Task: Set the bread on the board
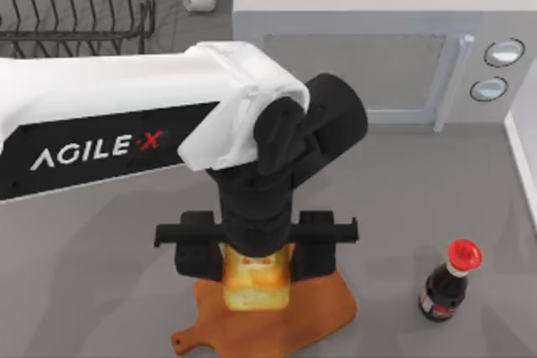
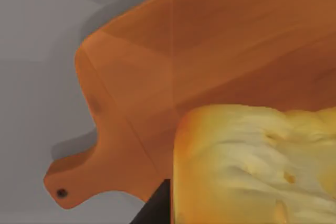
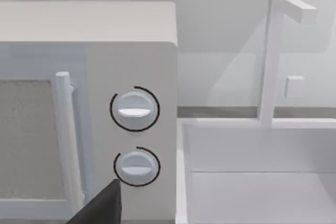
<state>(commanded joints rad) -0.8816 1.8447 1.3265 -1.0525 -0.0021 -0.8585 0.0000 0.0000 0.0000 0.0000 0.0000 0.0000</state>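
My left end effector (image 1: 256, 267) grips the bread (image 1: 256, 284) over the board (image 1: 315, 316); lower until seated, then release.

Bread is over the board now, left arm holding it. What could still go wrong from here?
1. The left gripper holds the bread over the board near its far edge; released there, it might tip off onto the table.
2. The bottle stands close on the right; a wide retreat might knock it over.
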